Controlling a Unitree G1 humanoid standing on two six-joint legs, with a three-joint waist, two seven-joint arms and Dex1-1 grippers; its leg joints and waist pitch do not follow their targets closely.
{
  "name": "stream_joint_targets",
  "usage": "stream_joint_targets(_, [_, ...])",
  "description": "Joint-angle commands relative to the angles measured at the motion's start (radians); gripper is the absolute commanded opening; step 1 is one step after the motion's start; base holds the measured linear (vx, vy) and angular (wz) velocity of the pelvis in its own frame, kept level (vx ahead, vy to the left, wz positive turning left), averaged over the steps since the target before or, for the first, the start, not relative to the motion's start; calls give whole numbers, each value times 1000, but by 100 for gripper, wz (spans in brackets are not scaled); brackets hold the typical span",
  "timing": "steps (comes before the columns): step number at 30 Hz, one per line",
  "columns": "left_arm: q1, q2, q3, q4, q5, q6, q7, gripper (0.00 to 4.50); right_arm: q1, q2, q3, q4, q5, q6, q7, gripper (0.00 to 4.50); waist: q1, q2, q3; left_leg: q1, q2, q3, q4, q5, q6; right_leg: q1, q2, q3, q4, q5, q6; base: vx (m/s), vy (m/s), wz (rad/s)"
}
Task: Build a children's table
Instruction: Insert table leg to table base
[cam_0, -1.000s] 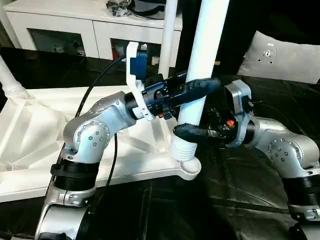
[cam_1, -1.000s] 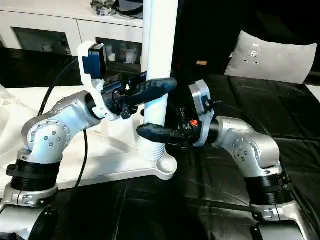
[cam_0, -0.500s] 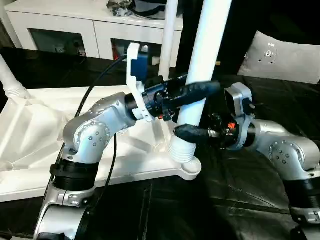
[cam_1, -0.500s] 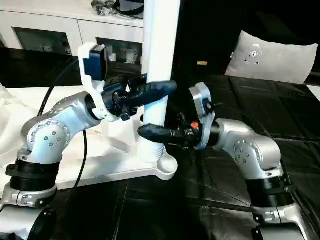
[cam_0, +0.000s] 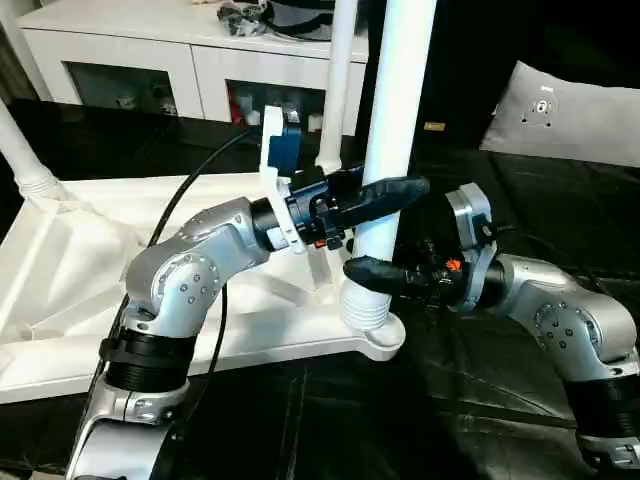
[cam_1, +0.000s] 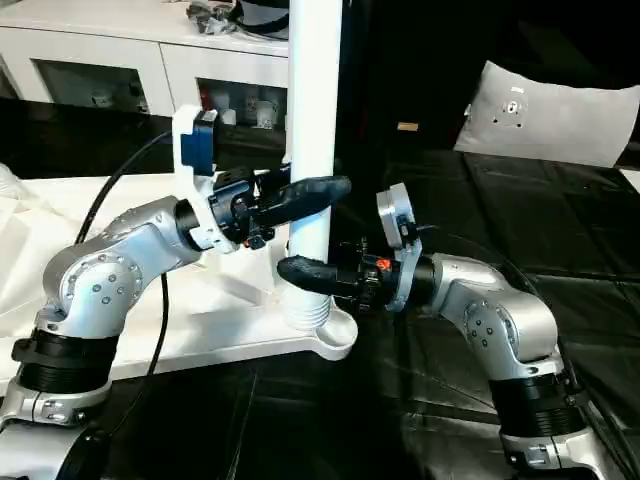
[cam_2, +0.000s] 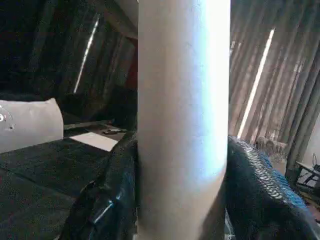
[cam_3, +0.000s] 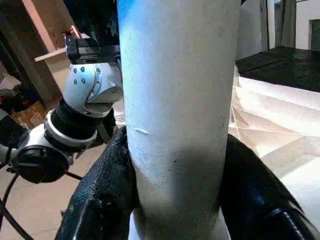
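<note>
A furnished living room of a home is suggested. At the far left, a low white cabinet (cam_0: 190, 60) with glass doors is set against the wall, small objects being kept behind the panes and some clutter laid on its top. At the far right, a grey cushion (cam_0: 570, 110) is propped on a black covering (cam_1: 520, 210) that is spread over the work surface. Long curtains (cam_2: 270, 85) in vertical folds are seen in the left wrist view.
</note>
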Motion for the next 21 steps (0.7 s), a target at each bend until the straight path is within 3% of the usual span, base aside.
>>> stream_joint_targets(1, [60,5,-38,-70,129,-85,85,273,11,101,-40,-19,-106,-135,-220,191,3,21,-71,-8,53,-14,-77,-84,3,61,-90,55,-84,-278,-135,0,0,0])
stream_joint_targets(2, [76,1,-53,-77,195,-130,133,282,11,145,-51,-11,-137,-166,-303,191,-12,10,-68,-18,53,-14,-82,-74,-12,63,-89,53,-85,-264,-121,0,0,0])
stream_joint_targets(4, [83,-19,-67,-67,279,-182,218,294,5,190,-55,10,-183,-207,-397,191,-16,14,-73,-3,48,-10,-79,-94,-21,60,-86,53,-88,-301,-104,0,0,0])
stream_joint_targets(5, [83,-19,-67,-67,279,-182,218,302,5,190,-55,10,-183,-207,-397,191,-16,18,-71,-5,47,-9,-80,-95,-21,61,-85,54,-90,-308,-101,0,0,0])
stream_joint_targets(7, [81,-55,-80,-50,367,-230,331,306,-6,232,-44,50,-249,-266,-487,190,-14,21,-68,-6,51,-11,-84,-105,-24,60,-84,54,-90,-307,-98,0,0,0])
stream_joint_targets(8, [83,-77,-84,-48,388,-242,373,306,-10,254,-37,68,-275,-293,-526,190,-17,16,-68,-7,51,-10,-86,-117,-28,59,-85,54,-91,-313,-94,0,0,0])
stream_joint_targets(10, [81,-106,-84,-39,413,-254,431,306,-16,278,-25,86,-308,-322,-567,190,-20,9,-70,-10,50,-11,-85,-119,-27,63,-89,55,-91,-317,-92,0,0,0])
stream_joint_targets(12, [75,-118,-86,-28,436,-266,468,306,-17,290,-18,93,-323,-332,-583,190,-21,13,-70,-12,48,-11,-84,-105,-15,64,-87,56,-89,-286,-90,0,0,0])
stream_joint_targets(14, [67,-132,-91,-9,479,-291,510,289,-17,310,-14,103,-349,-349,-611,190,-22,0,-71,-13,46,-9,-83,-83,-5,66,-85,57,-86,-261,-85,0,0,0])
stream_joint_targets(15, [66,-136,-97,-4,489,-296,511,279,-17,318,-9,107,-364,-359,-622,190,-21,6,-71,-13,45,-8,-83,-70,-2,64,-85,57,-85,-253,-85,0,0,0])
stream_joint_targets(21, [80,-154,-125,3,525,-312,514,272,-21,338,11,135,-403,-408,-658,190,-23,9,-74,-10,48,-7,-82,-37,11,64,-86,57,-78,-172,-113,0,0,0])
